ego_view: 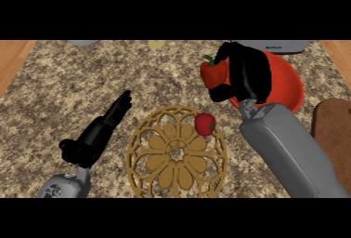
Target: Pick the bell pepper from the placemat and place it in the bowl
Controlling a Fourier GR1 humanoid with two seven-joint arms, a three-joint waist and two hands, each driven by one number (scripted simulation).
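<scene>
Right hand gripping bell pepper, bowl beside

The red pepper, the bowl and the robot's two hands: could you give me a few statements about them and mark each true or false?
1. The right hand has its fingers curled round the bell pepper. True.
2. The bell pepper lies on the placemat. False: it is held up beside the red bowl.
3. A small red thing sits on the placemat's upper right part. True.
4. The left hand grips the placemat. False: it rests open to the placemat's left, fingers straight.
5. The bowl is blue. False: it is red.
</scene>
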